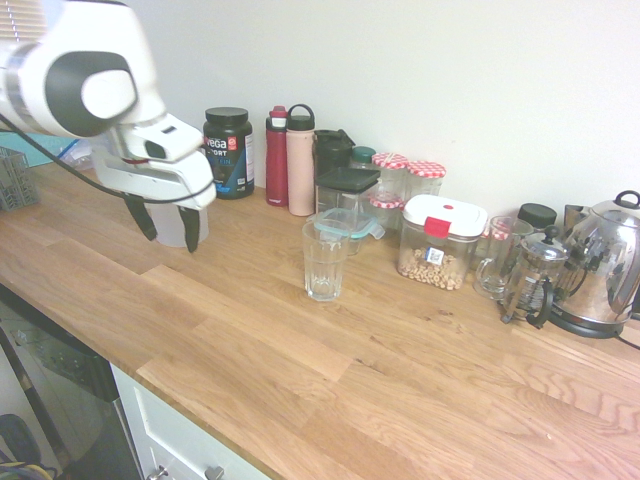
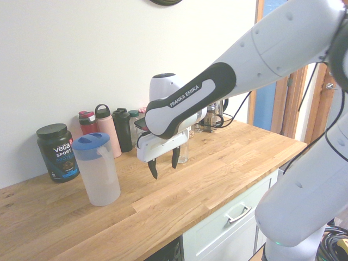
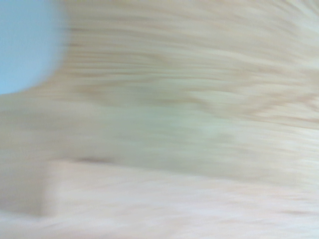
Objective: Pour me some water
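Observation:
A frosted plastic water pitcher (image 2: 98,169) with a blue lid stands on the wooden counter (image 1: 330,360), mostly hidden behind my gripper (image 1: 165,224) in the first exterior view. An empty clear drinking glass (image 1: 325,259) stands mid-counter in front of the jars. My gripper (image 2: 163,162) hangs open above the counter between pitcher and glass, close to the pitcher, holding nothing. The blue lid (image 3: 22,45) shows as a blur in a corner of the wrist view.
Along the wall stand a black Vega tub (image 1: 227,151), red (image 1: 277,155) and pink bottles (image 1: 300,160), several jars, a white-lidded container (image 1: 441,241), a French press (image 1: 535,275) and a steel kettle (image 1: 605,265). The counter's front edge (image 1: 200,400) runs below.

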### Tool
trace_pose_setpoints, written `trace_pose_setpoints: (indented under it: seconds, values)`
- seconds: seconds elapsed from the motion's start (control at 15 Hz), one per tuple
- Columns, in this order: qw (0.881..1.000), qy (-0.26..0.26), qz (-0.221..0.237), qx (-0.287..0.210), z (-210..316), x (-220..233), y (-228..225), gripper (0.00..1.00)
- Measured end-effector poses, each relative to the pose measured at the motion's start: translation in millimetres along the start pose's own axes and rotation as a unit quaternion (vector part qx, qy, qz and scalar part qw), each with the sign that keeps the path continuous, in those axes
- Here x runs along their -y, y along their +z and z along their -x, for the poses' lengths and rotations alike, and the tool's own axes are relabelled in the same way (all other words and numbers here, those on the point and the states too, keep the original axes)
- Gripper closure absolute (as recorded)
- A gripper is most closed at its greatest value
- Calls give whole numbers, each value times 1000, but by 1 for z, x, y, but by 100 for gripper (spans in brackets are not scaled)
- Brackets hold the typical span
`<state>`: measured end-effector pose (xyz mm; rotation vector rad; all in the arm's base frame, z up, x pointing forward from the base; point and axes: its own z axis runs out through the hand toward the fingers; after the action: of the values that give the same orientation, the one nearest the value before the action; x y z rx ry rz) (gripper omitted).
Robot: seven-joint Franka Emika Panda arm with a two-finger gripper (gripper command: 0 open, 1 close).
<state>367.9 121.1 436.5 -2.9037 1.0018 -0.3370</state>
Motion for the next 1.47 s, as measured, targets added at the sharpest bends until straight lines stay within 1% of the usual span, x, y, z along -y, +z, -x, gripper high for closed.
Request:
trace_pose_setpoints:
  seconds: [0.2,0.33,0.4,0.53,0.73,1.07,1.13,1.47]
  values:
    - [998,-11,-38,-53,52,29,-30,0]
    - [993,-4,-76,-90,78,51,-38,0]
    - [991,-2,-92,-100,84,58,-39,0]
    - [987,6,-118,-112,84,67,-41,0]
    - [980,16,-147,-132,67,78,-39,0]
    - [977,-4,-166,-132,54,110,-32,0]
    - [977,-6,-166,-134,53,114,-32,100]
    - [976,-7,-164,-142,45,126,-27,100]
